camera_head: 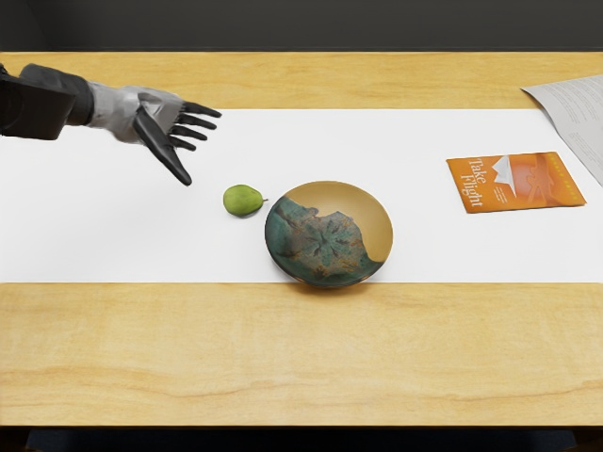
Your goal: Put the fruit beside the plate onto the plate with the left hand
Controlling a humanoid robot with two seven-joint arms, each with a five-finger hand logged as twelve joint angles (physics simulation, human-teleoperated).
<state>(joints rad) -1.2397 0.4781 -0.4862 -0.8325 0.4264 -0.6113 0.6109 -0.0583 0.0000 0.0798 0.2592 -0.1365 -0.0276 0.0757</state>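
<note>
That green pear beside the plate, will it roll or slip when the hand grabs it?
The pear looks rounded and lies on its side, so a nudge would probably roll it. Its skin appears smooth, so it may slip. Small, likely light for the left hand.

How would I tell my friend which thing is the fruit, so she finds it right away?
Look at the white strip running across the wooden table, and find the round teal-and-orange plate near its middle. Just beside the plate, on the picture's left, sits the pear. It is the only small green thing there.
</note>
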